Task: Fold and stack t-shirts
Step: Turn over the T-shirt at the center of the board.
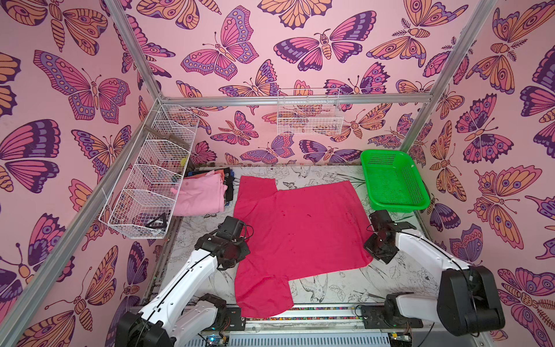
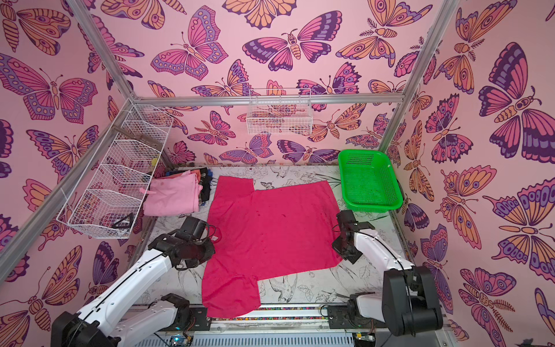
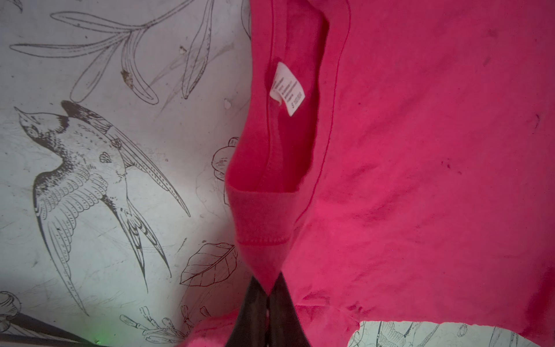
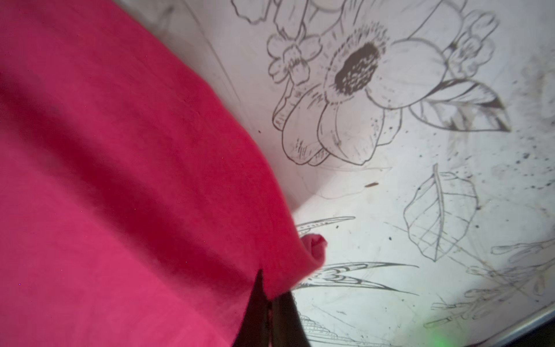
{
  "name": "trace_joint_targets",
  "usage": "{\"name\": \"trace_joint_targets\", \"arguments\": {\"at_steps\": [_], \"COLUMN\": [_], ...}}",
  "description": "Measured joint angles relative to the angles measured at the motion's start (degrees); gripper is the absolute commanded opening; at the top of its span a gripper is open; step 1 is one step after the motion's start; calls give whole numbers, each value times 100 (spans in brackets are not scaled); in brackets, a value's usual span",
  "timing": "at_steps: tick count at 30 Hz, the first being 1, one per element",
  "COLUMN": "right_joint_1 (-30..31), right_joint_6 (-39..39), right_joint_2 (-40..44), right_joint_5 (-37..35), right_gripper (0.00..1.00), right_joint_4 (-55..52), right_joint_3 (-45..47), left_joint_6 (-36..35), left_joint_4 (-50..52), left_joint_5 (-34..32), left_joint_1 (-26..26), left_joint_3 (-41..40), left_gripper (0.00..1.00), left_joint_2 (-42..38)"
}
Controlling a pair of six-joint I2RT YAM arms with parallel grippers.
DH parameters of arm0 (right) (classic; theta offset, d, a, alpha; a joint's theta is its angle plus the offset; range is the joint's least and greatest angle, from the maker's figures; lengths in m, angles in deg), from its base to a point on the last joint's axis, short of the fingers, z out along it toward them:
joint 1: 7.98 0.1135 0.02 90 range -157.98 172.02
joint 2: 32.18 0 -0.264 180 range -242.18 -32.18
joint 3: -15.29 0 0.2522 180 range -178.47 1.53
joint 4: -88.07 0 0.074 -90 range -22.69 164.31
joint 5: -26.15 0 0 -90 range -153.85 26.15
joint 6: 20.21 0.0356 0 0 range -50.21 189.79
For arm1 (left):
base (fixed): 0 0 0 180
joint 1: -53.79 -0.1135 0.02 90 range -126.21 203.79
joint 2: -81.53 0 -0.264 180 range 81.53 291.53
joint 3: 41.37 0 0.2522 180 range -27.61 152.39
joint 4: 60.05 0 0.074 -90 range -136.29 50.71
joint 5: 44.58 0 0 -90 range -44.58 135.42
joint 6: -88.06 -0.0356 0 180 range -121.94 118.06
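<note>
A crimson t-shirt (image 1: 300, 228) (image 2: 270, 228) lies spread flat mid-table, sleeves toward the back and front, collar at its left edge. My left gripper (image 3: 268, 296) (image 1: 240, 240) is shut on the collar band, near the white label (image 3: 286, 88). At the shirt's right edge my right gripper (image 4: 268, 297) (image 1: 369, 243) is shut on the hem of the same shirt (image 4: 120, 180), which curls over at the pinch. A folded light pink t-shirt (image 1: 201, 195) (image 2: 174, 196) tops a pile at the back left, with orange (image 1: 220, 173) and dark (image 1: 229, 187) cloth under it.
A green mesh basket (image 1: 399, 207) (image 2: 372, 207) sits at the back right corner, just behind my right wrist. White wire baskets hang on the left wall (image 1: 150, 180) and the back wall (image 1: 309, 114). Bare printed table (image 1: 345, 288) shows in front of the shirt.
</note>
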Motion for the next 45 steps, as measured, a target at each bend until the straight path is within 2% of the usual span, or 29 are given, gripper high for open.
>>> {"name": "trace_joint_targets", "arguments": {"at_steps": [4,16,25,33,45], "right_joint_1": [0,0,2,2,4], "right_joint_6": [-179,-802,-1193,-1405,-1263], "right_joint_2": [389,448,732,1198,1519], "right_joint_5": [-74,-90,-398,-730,-857], "right_gripper": [0,0,0,0,0], "right_joint_4": [-79,-225,-398,-636,-713], "right_joint_3": [-105,-382,-461,-581,-514], "left_joint_6": [-15,164,223,42,-459], "left_joint_4": [20,291,420,461,544], "left_joint_5": [-28,-564,-844,-901,-1029], "left_joint_1": [37,273,365,367,367], "left_joint_3": [52,258,306,518,820], "left_gripper": [0,0,0,0,0], "left_joint_2": [-125,-581,-918,-817,-809]}}
